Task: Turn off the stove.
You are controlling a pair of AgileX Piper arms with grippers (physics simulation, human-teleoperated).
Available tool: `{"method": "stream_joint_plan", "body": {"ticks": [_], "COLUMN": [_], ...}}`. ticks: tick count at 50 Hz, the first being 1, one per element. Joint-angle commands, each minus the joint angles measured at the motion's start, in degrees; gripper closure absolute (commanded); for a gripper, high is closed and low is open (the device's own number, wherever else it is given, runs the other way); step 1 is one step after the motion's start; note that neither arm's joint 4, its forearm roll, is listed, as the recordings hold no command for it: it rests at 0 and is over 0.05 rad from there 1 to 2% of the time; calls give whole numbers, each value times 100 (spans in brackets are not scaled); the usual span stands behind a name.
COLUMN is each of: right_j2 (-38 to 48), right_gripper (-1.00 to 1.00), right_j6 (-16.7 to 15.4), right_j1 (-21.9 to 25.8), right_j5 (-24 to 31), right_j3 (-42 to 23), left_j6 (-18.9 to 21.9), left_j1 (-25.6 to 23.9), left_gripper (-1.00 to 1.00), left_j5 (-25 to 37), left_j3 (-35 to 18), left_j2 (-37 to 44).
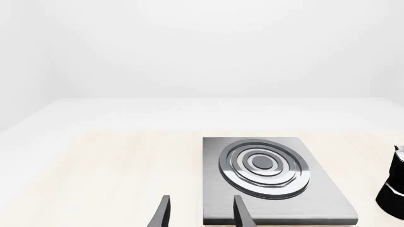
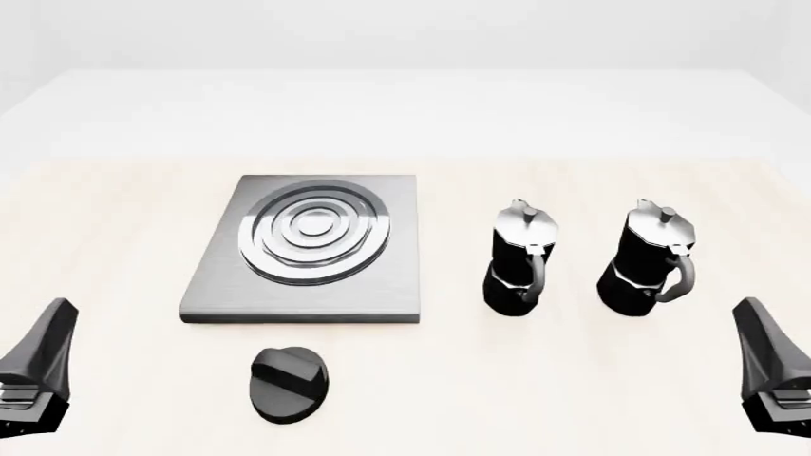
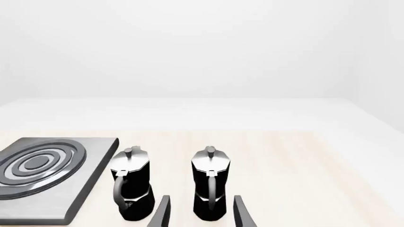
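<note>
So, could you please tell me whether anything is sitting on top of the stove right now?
Nothing sits on the stove: its burner rings are bare. Both moka pots stand on the table to its right, apart from it. What lies beneath the stove plate cannot be seen.

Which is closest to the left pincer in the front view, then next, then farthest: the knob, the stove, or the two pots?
1. Knob, near edge, right of the left pincer.
2. Stove, behind the knob.
3. Left pot, mid-table.
4. Right pot, far right.

table: pale wood grain | floor: white | walls: plain white | light: even, soft
</note>
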Motion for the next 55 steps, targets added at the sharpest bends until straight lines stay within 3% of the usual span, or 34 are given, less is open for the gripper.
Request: {"method": "stream_joint_plan", "body": {"ticks": [1,25,34,42,52,55], "right_j2": [15,16,16,82,1087,1391], "right_gripper": [-100,-100,-100,-100,-100,-100], "right_j6": [56,4,168,-41,-477,-412], "right_j1": [-6,159,854,1455,2361,2570], "right_j5": [14,108,536,723,142,60], "right_j3": [-23,-153,-473,-640,-805,-899], "left_j6": [0,0,0,0,0,0], "left_j1": [0,0,0,0,0,0], "left_gripper": [-100,-100,-100,-100,-100,-100], "left_j5": [0,0,0,0,0,0], "left_j3": [0,0,0,0,0,0], "left_j2": [0,0,0,0,0,0]}}
